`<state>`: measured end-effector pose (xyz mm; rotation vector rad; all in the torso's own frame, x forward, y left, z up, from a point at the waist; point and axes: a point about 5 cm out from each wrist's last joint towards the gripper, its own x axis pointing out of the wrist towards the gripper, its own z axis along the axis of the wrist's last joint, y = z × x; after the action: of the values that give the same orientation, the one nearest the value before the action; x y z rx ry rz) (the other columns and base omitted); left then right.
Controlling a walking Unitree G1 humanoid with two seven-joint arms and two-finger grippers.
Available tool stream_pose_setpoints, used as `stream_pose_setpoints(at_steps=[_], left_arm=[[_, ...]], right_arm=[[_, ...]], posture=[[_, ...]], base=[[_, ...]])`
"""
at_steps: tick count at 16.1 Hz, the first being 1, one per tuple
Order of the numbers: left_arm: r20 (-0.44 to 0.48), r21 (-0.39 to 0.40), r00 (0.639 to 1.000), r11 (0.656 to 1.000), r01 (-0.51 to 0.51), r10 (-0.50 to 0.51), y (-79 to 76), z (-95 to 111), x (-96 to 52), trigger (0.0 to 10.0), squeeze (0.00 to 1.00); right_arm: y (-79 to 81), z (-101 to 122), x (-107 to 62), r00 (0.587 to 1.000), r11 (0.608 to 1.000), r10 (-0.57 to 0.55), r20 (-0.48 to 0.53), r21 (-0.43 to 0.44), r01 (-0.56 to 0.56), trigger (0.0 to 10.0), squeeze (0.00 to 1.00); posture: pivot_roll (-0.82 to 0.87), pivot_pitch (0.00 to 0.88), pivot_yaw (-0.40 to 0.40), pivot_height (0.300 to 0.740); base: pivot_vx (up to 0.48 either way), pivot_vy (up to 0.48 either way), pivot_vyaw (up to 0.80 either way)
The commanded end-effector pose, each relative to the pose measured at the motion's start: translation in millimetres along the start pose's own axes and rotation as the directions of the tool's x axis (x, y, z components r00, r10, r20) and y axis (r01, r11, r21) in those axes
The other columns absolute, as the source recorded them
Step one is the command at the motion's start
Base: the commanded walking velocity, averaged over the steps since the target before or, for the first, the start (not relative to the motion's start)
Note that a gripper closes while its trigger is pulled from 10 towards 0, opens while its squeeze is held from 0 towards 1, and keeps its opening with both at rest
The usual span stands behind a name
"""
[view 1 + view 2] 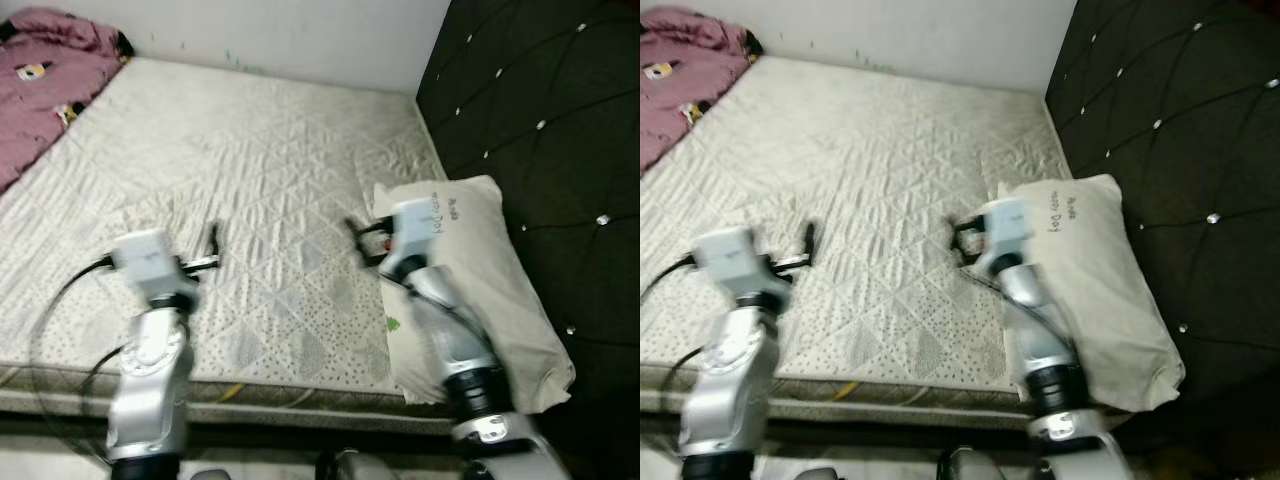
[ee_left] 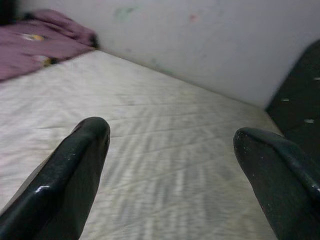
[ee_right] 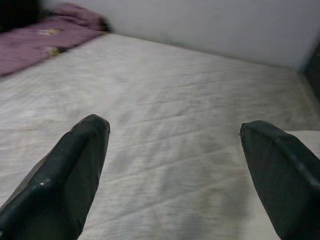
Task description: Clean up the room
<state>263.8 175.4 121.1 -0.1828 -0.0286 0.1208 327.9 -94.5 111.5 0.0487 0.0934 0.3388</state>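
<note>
A bare quilted mattress [image 1: 240,200] lies before me. On its right side, against the headboard, rests a cream pillow [image 1: 490,280] with writing on it. A pink blanket [image 1: 40,90] is bunched at the far left corner. My left gripper [image 1: 212,245] hovers over the near part of the mattress, open and empty. My right gripper [image 1: 358,240] hangs just left of the pillow, also open with nothing in it. Both wrist views look along spread black fingers [image 2: 80,165] [image 3: 75,165] across the mattress toward the wall.
A black tufted headboard [image 1: 540,120] stands along the right side. A pale wall [image 1: 300,35] closes off the far edge of the bed. The mattress's near edge [image 1: 250,385] runs below my arms.
</note>
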Motion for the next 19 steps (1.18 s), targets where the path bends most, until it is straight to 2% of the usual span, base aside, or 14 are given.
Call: stream_pose_setpoints(at_steps=[1, 2, 3, 6, 9, 19], left_arm=[[-0.009, -0.01, 1.0, 1.0, 0.02, -0.02, -5.8, -1.1, -0.2, 10.0, 0.0], [-0.01, -0.007, 1.0, 1.0, 0.024, -0.024, -6.7, -1.0, 0.2, 10.0, 0.0], [-0.011, -0.006, 1.0, 1.0, 0.025, -0.025, -7.3, -1.0, 0.3, 10.0, 0.0], [-0.013, -0.011, 1.0, 1.0, 0.02, -0.02, -7.1, -1.4, 0.8, 10.0, 0.0], [-0.008, -0.021, 1.0, 1.0, 0.017, -0.017, -7.6, -0.9, 0.9, 10.0, 0.0], [-0.007, -0.052, 1.0, 0.999, 0.01, -0.01, -8.6, -0.1, 2.6, 10.0, 0.0]], right_arm=[[-10.9, 1.5, 0.6, 0.999, 0.999, -0.046, -0.017, 0.013, 0.047, 10.0, 0.0], [-13.3, 2.3, 1.3, 0.998, 0.997, -0.058, -0.014, -0.05, 0.057, 10.0, 0.0], [-12.4, 1.8, 1.3, 0.999, 0.997, -0.036, -0.014, -0.065, 0.035, 10.0, 0.0], [-9.5, 0.5, 0.9, 1.0, 1.0, -0.006, -0.018, -0.025, 0.006, 10.0, 0.0], [-8.4, 1.3, 1.5, 1.0, 1.0, 0.001, -0.011, -0.013, -0.002, 10.0, 0.0], [-6.8, 1.3, 1.5, 0.999, 0.999, 0.033, -0.015, -0.013, -0.034, 10.0, 0.0]], posture=[[-0.02, 0.0, -0.071, 0.74], [-0.02, 0.0, -0.071, 0.74], [-0.02, 0.0, -0.071, 0.74], [-0.02, 0.0, -0.074, 0.74], [-0.02, 0.0, -0.076, 0.74], [-0.03, 0.0, -0.08, 0.74]], base=[[0.0, 0.0, 0.0], [0.0, 0.48, 0.0], [0.0, 0.48, 0.0], [0.0, 0.48, 0.0], [0.0, 0.48, -0.76], [0.0, 0.48, 0.0]])
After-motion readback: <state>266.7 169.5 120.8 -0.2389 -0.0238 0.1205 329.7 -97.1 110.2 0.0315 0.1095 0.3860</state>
